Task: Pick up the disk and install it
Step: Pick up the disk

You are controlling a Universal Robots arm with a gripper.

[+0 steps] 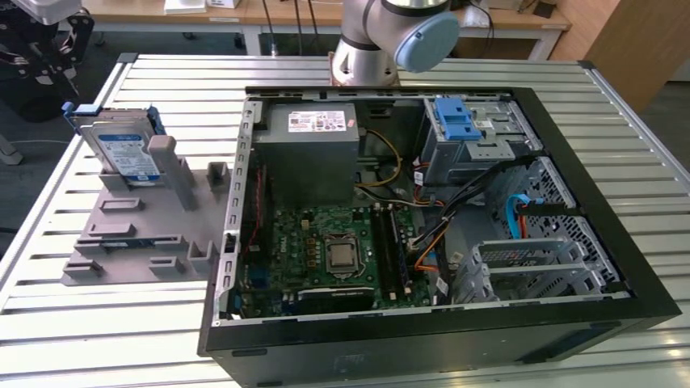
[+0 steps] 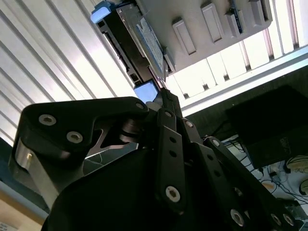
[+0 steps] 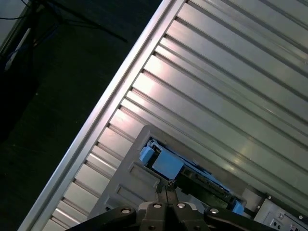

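The disk [image 1: 121, 152] is a silver drive with a white-and-blue label in a bright blue carrier. It stands on edge at the far end of a grey holder [image 1: 140, 218], at the exterior view's left. In both wrist views it lies beyond the fingertips, with the label side [image 2: 147, 41] in one and the blue carrier end [image 3: 166, 164] in the other. My gripper [image 1: 38, 56] hangs at the exterior view's top left, off the table's corner and apart from the disk. Its fingers [image 3: 166, 186] are shut together with nothing between them; the tips [image 2: 161, 92] point toward the disk.
An open black computer case [image 1: 431, 347] lies on the slatted metal table [image 1: 108, 323], right of the holder. Inside are a grey power-supply box [image 1: 313, 133], a motherboard [image 1: 334, 250], a drive bay with a blue latch [image 1: 458, 121] and loose cables. The arm's base [image 1: 377, 40] stands behind the case.
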